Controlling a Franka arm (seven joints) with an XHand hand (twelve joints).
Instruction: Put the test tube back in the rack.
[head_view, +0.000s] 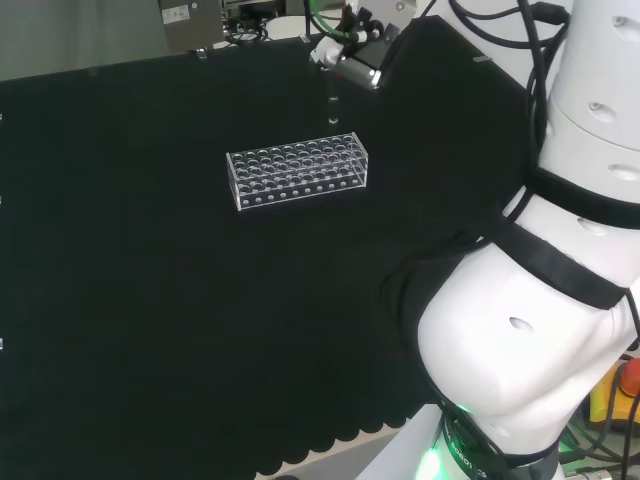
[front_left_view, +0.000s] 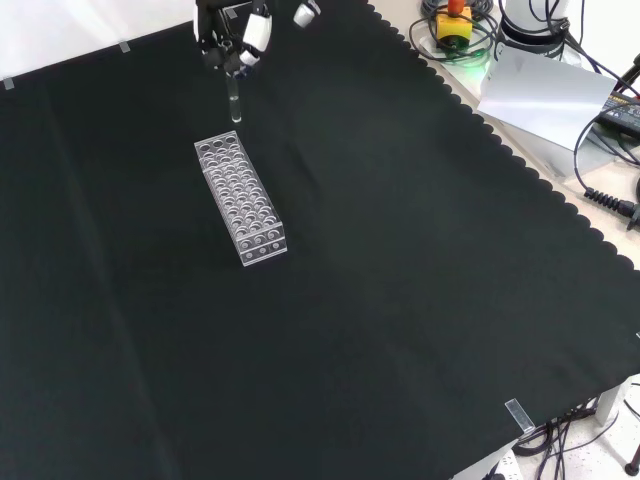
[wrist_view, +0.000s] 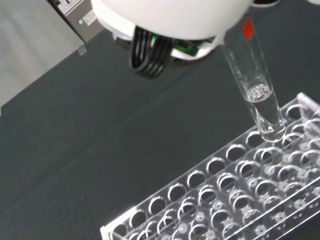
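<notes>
Pinching the test tube (front_left_view: 234, 103) upright by its top, the hand (front_left_view: 232, 40) hangs at the rack's (front_left_view: 240, 199) twelve o'clock end in the front view, tube bottom just above an edge hole, so it should centre it, then lower straight.

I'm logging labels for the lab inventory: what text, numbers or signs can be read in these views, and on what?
None can be read.
Test tube: a red mark near its top, too blurred to read.
Rack: clear plastic, no print visible.
Hand: no legible marking.
Grey box behind the bench: a white label, too small to read.
</notes>
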